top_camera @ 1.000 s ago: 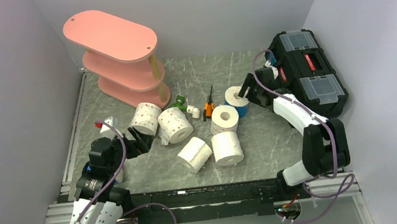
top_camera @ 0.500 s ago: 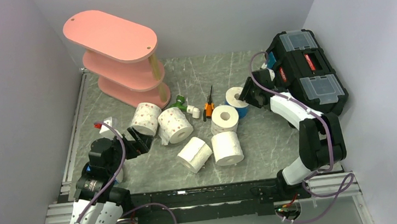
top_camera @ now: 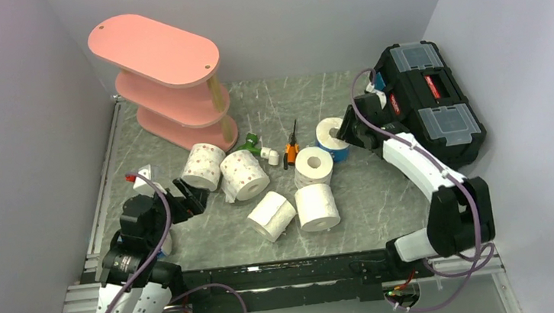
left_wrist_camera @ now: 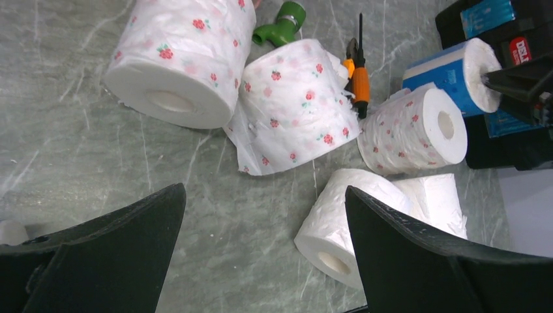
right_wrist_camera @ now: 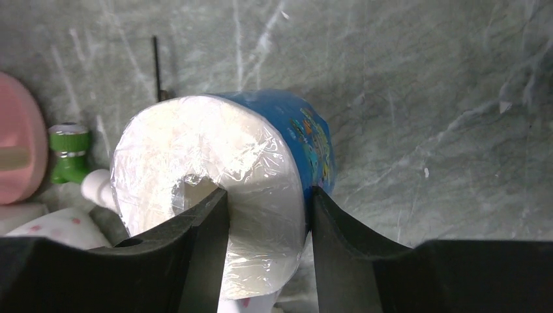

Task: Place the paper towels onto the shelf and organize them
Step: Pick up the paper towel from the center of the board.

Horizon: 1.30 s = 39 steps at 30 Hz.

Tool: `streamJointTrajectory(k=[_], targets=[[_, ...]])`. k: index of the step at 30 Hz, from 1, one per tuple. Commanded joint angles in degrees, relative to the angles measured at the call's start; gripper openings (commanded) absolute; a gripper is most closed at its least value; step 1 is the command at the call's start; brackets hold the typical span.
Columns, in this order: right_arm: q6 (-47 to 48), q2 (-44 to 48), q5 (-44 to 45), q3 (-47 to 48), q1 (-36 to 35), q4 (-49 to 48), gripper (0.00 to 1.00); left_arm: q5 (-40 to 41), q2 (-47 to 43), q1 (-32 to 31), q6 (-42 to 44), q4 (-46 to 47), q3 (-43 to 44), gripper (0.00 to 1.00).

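The pink three-tier shelf (top_camera: 166, 67) stands at the back left. Several paper towels lie mid-table: two pink-dotted rolls (top_camera: 203, 165) (top_camera: 243, 175), a plain roll (top_camera: 272, 215) on its side, and two more (top_camera: 317, 206) (top_camera: 313, 165). A blue-wrapped roll (top_camera: 330, 137) stands beside them. My right gripper (right_wrist_camera: 267, 192) is shut on the wall of this blue roll (right_wrist_camera: 261, 150), one finger in its core and one outside. My left gripper (left_wrist_camera: 264, 189) hangs open over bare table, the dotted rolls (left_wrist_camera: 297, 104) ahead and the plain roll (left_wrist_camera: 339, 218) by its right finger.
A black toolbox (top_camera: 429, 99) sits at the right, close behind the right arm. An orange-handled screwdriver (top_camera: 292, 149) and a green-and-white tool (top_camera: 257, 144) lie among the rolls. A small white object (top_camera: 145, 174) sits by the left arm. Grey walls surround the table.
The right gripper's jaws have narrowed onto the blue-wrapped roll's wall. The left arm has shifted slightly, its gripper still open.
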<state>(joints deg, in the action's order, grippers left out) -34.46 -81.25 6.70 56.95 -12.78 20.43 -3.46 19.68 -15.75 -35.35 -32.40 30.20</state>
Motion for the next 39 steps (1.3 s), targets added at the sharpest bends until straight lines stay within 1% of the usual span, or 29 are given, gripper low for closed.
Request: streamJointTrajectory(k=[1,3,6,8,12,14,17,20,25,31,34,39], targets=[[0.88,6.9,4.61,5.35,-3.91,-1.4,0.34,3.28,-0.63,-0.14,0.09,-0.67,3.98,0.99],[1.54,8.26,6.3,6.86,-5.98,-0.9,0.35,6.51,-0.53,-0.11,-0.02,-1.7,4.86,0.99],[2.74,9.31,7.91,9.13,-8.7,-0.21,0.35,8.99,-0.52,-0.13,-0.15,-2.73,5.77,0.99],[3.48,10.05,8.13,9.98,-10.12,-0.73,0.35,9.73,-0.65,-0.12,-0.04,-2.86,6.13,0.99],[5.36,10.66,7.91,11.06,-12.21,-4.98,0.35,9.82,-0.69,-0.16,-0.32,-2.64,6.13,0.99],[5.81,8.48,6.52,13.62,-12.34,-5.96,0.35,9.51,-0.63,-0.15,-0.66,-2.03,5.66,0.99],[6.9,0.68,4.78,19.62,-12.65,-5.21,0.35,8.74,-0.21,-0.13,-1.3,-1.2,5.08,0.99],[7.14,-4.21,3.04,23.27,-13.24,-5.37,0.34,8.15,0.33,-0.12,-1.84,-1.0,5.16,0.99],[10.48,-3.38,0.55,22.35,-17.92,-8.21,0.34,8.25,0.14,-0.16,-0.8,-1.17,6.96,0.99],[13.82,2.76,-3.66,19.8,-26.16,-6.8,0.35,10.04,0.43,-0.16,-0.4,-4.27,10.23,0.99],[13.37,5.22,-6.31,17.42,-30.69,-6.58,0.35,14.87,0.25,-0.16,-2.16,-8.81,12.36,0.99],[12.1,5.06,-6.44,15.93,-39.7,-6.59,0.36,24.28,-1.95,-0.12,-5.86,-15.58,15.06,0.99]])
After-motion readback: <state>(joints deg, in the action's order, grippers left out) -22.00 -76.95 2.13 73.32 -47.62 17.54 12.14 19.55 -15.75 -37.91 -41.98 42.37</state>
